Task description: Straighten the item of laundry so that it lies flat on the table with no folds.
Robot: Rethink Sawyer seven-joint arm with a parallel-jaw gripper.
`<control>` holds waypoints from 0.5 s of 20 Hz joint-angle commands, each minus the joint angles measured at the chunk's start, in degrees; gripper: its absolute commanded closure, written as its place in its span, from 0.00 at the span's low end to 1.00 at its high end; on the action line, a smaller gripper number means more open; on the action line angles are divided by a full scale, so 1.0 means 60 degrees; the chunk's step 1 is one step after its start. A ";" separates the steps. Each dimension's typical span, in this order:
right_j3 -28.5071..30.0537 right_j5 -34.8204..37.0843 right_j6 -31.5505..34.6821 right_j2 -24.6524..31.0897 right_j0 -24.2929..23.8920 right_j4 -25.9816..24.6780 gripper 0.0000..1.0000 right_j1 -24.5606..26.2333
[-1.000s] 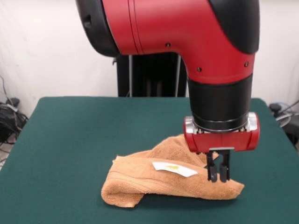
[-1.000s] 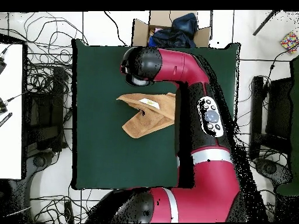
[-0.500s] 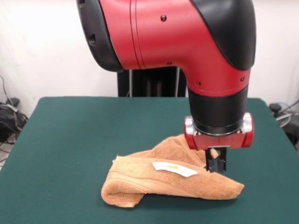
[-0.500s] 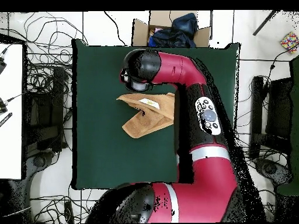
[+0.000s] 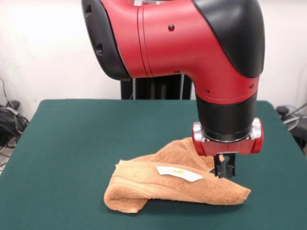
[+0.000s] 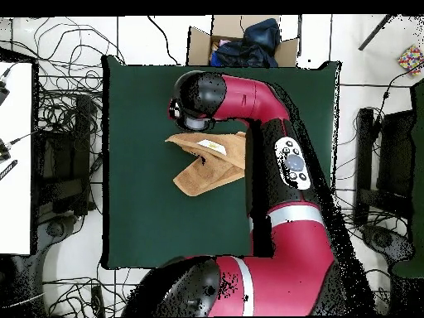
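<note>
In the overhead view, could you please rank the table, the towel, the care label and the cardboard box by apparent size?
Largest to smallest:
1. Table
2. Towel
3. Cardboard box, though the picture's edge partly hides it, so its rank against the towel is unsure
4. Care label

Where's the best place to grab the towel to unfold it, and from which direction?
Probably the towel's raised upper layer beside the white care label, from straight above: there the folded-over cloth humps up off the table. The tool is there, seemingly shut on it.
</note>
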 commanded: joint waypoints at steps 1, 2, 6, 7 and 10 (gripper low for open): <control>0.1064 -0.0301 -0.0774 0.0714 -0.0176 -0.0107 1.00 0.0056; 0.1129 -0.0360 -0.0787 0.0721 -0.0193 -0.0118 1.00 0.0044; 0.1414 -0.0753 -0.0821 0.0722 -0.0248 -0.0241 1.00 0.0027; 0.1489 -0.0873 -0.0800 0.0747 -0.0277 -0.0237 1.00 0.0026; 0.1485 -0.1227 -0.0771 0.0885 -0.0349 -0.0182 1.00 0.0130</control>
